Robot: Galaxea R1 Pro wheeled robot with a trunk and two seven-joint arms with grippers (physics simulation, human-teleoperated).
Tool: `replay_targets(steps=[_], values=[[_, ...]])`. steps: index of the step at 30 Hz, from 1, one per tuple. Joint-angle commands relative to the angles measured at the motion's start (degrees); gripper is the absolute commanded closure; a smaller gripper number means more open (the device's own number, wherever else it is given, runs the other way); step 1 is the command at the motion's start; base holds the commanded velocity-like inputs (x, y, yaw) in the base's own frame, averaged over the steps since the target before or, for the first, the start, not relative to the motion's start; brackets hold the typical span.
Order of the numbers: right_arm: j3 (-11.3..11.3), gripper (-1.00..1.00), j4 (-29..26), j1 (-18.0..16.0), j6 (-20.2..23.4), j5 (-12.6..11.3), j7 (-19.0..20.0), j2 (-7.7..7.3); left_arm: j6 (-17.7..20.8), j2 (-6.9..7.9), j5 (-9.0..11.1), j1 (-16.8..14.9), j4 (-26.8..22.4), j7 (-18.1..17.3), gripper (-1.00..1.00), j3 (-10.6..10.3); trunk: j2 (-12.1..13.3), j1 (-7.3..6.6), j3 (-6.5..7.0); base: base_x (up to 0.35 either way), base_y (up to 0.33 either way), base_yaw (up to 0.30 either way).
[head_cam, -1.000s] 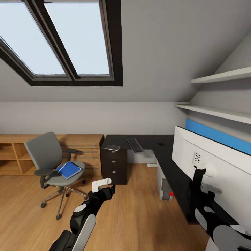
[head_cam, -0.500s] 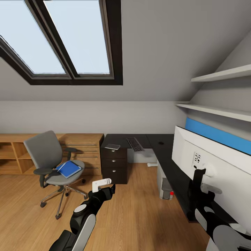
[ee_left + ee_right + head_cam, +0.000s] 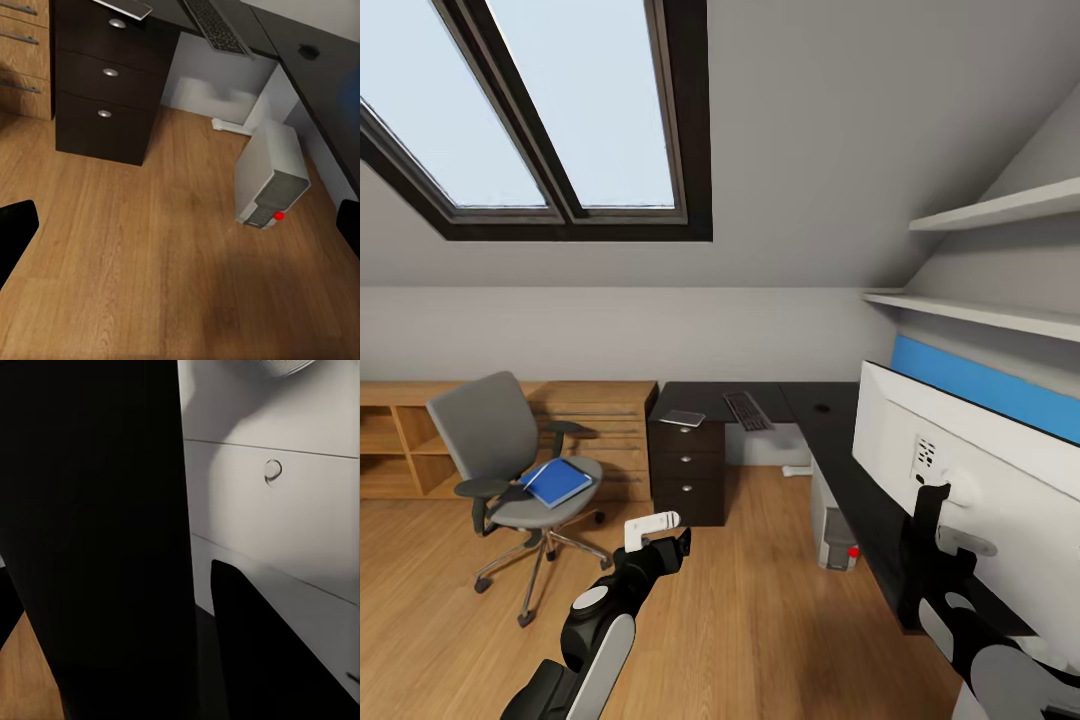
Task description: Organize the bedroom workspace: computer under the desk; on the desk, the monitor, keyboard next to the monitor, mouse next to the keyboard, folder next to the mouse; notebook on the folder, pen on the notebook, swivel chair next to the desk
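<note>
Glossy black L-shaped desk; flat blue folder

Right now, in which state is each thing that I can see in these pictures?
Blue folder: lying on the grey swivel chair.
Dark keyboard: flat on the black desk.
White monitor: upright on the desk.
White computer tower: standing under the desk.
Left gripper: open.
Three dark drawers: closed.

Floor: light wood planks, matte.
Walls: pale grey, low knee wall under sloped ceiling.
Skylight: dark-framed, two panes, daylight.
Shelves: two white wall shelves.
Wall panel: blue strip below shelves.
Dresser: light wooden unit with open cubbies, against the knee wall.
</note>
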Motion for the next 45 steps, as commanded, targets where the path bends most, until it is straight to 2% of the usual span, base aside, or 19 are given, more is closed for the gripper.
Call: replay_targets(steps=[1, 13, 25, 33, 45], values=[[0.5, 1.0, 0.0, -0.1, -0.3, -0.3, 0.0, -0.02, 0.1, 0.01, 0.6, -0.1, -0.1, 0.6, -1.0, -0.1, -0.5, 0.23, -0.26, 0.0, 0.0, 0.0], [0.5, 1.0, 0.0, -0.1, -0.3, -0.3, 0.0, -0.02, 0.2, 0.01, 0.6, -0.1, 0.0, 0.6, -1.0, -0.1, -5.3, 2.87, -2.41, 0.0, 0.0, 0.0], [0.5, 1.0, -0.1, -0.1, -0.3, -0.3, -0.1, -0.02, 0.2, 0.09, 0.7, -0.1, 0.0, 0.5, -1.0, 0.0, -5.3, 2.87, -2.41, 0.0, 0.0, 0.0], [0.5, 1.0, -0.1, -0.1, -0.3, -0.2, -0.1, -0.02, 0.2, 0.1, 0.7, -0.1, 0.0, 0.5, -1.0, 0.0, -2.1, 1.11, -0.98, 0.0, 0.0, 0.0], [0.5, 1.0, -0.1, -0.1, -0.3, -0.2, -0.2, 0.0, 0.2, 0.1, 0.8, -0.1, 0.0, 0.5, -1.0, 0.0, -2.1, 1.11, -0.98, 0.0, 0.0, 0.0]])
